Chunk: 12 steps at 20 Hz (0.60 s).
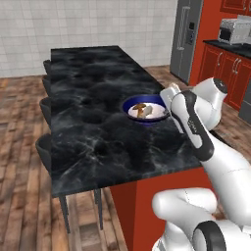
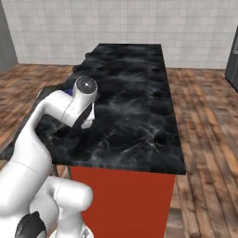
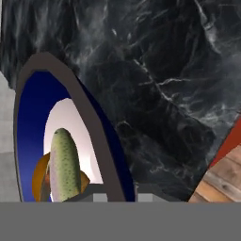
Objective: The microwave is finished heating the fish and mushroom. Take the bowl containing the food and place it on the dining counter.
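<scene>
The dark blue bowl (image 1: pixel 129 104) with a white inside is held in the air over the dining counter (image 1: pixel 93 137), near its right edge. It holds the fish and mushroom (image 1: pixel 142 111). My gripper (image 1: pixel 167 104) is at the bowl's right rim. In the hand view the bowl's rim (image 3: pixel 89 122) runs down between my two fingertips, with the gripper (image 3: pixel 121 194) shut on it. The speckled fish (image 3: pixel 63 164) lies over the brown mushroom (image 3: pixel 38 178). In the right base view my arm hides the bowl, apart from a blue sliver (image 2: pixel 69 91), above the black marble top (image 2: pixel 135 107).
Dark stools (image 1: pixel 45 105) line the island's left side. A grey fridge (image 1: pixel 185 34) and a silver toaster oven (image 1: pixel 234 30) on a counter over red cabinets stand at the far right. Wooden floor (image 2: pixel 209 121) surrounds the island.
</scene>
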Available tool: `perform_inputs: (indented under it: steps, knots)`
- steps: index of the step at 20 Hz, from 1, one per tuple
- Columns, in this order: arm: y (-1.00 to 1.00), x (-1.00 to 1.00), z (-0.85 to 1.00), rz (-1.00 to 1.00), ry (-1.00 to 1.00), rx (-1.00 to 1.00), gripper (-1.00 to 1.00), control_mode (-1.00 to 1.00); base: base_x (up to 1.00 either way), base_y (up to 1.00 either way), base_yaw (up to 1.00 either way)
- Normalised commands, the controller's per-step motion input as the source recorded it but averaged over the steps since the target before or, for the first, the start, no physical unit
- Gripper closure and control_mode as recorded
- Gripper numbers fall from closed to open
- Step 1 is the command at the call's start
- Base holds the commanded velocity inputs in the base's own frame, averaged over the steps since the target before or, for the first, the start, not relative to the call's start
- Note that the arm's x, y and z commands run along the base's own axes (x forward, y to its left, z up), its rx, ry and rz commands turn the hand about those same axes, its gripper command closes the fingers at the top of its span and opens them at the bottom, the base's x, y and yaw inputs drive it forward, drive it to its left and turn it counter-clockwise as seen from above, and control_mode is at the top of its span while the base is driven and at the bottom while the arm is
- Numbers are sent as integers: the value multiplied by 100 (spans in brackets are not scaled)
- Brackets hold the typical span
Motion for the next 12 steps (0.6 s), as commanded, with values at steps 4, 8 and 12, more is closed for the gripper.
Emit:
perform_inputs:
  steps: [4,8,12]
  knots:
    - [0,100,-41,0,6,0,100,-100,0,0,0]
    - [0,78,-37,0,1,0,100,-100,0,0,0]
    - [3,67,-61,1,0,-3,100,-100,0,0,0]
